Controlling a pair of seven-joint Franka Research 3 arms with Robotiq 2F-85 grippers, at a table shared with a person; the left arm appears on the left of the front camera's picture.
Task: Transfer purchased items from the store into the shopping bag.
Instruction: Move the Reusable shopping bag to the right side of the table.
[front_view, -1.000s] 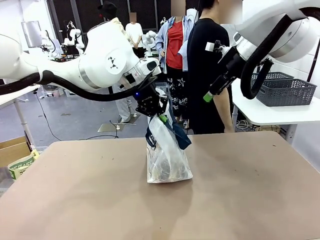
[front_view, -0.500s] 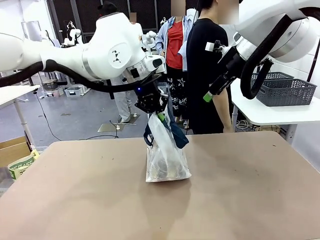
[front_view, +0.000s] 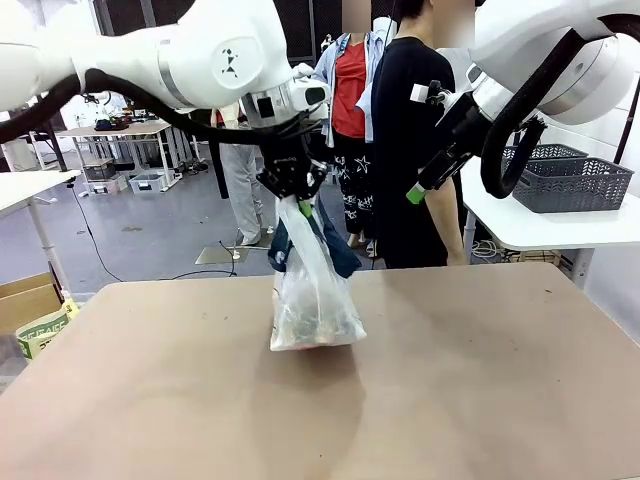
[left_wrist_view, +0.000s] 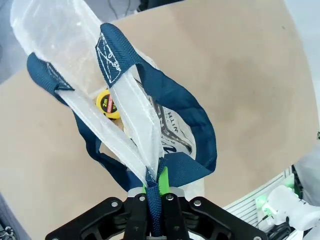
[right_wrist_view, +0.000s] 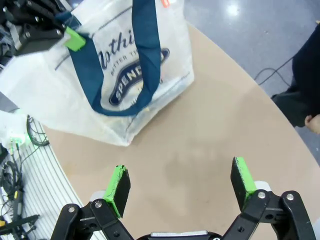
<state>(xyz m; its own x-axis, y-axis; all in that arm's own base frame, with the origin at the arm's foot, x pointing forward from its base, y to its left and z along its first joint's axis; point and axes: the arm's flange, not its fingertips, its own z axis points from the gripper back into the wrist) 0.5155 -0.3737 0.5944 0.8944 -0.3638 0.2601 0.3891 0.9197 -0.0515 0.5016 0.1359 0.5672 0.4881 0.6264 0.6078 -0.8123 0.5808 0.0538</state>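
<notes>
the left gripper (front_view: 291, 193) is pinched tight on a navy strap handle (left_wrist_view: 156, 200) of the translucent frosted plastic shopping bag (front_view: 312, 295), which sags soft and limp beneath it, looking lightly loaded, so the stitched strap seems the safest hold, while the right gripper (right_wrist_view: 180, 187) gapes wide and empty.

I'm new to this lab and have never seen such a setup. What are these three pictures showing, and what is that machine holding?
Two white robot arms work at a brown table. The front picture comes from a fixed camera between the arms, looking across at a person standing on the far side. The other two come from cameras on each arm's wrist, looking along its fingers. The left gripper is shut on a navy handle of the shopping bag, a frosted plastic tote that hangs from it with its bottom at the table. Through the bag's open top, a yellow tape measure is visible. The right gripper hangs open, holding nothing.
</notes>
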